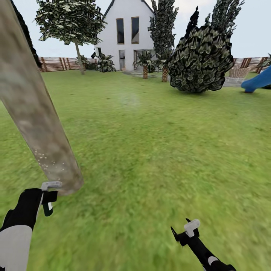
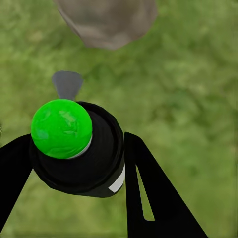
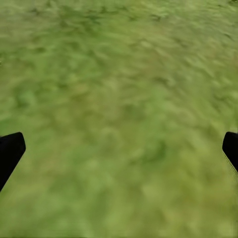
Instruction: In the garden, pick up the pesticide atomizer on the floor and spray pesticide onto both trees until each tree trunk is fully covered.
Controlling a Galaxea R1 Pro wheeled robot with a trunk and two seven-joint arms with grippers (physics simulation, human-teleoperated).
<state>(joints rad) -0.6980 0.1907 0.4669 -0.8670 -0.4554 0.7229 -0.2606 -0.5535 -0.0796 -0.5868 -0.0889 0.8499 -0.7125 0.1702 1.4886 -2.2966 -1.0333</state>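
1. Pesticide atomizer (image 2: 79,148): black bottle with a bright green round cap, clamped between the two black fingers (image 2: 148,198) of my left end effector (image 2: 74,163). A grey nozzle on it points toward the base of the tree trunk. In the head view the atomizer (image 1: 49,195) shows at my left end effector (image 1: 47,199) as a small dark body with a white label, just beside the foot of the trunk.
2. Tree trunk (image 1: 34,113): thick, pale grey-beige, mottled column, leaning across the left of the head view. Small white specks lie on its lower part. Its base (image 2: 106,20) meets the grass ahead of the atomizer.
3. Right end effector (image 1: 186,233): held low over open lawn, well apart from the trunk. Its fingers (image 3: 10,151) stand wide apart with nothing but grass between them.
4. Garden lawn (image 1: 158,150): broad green grass.
5. Second tree (image 1: 71,22): thin pale trunk, grey-green crown, far off by the fence.
6. Fence (image 1: 60,64): brown horizontal slats at the far edge.
7. House (image 1: 126,34): white, at the far end of the lawn.
8. Dark shrub (image 1: 199,60): large, rounded, on the far right lawn.
9. Blue slide (image 1: 258,81): at the right edge.
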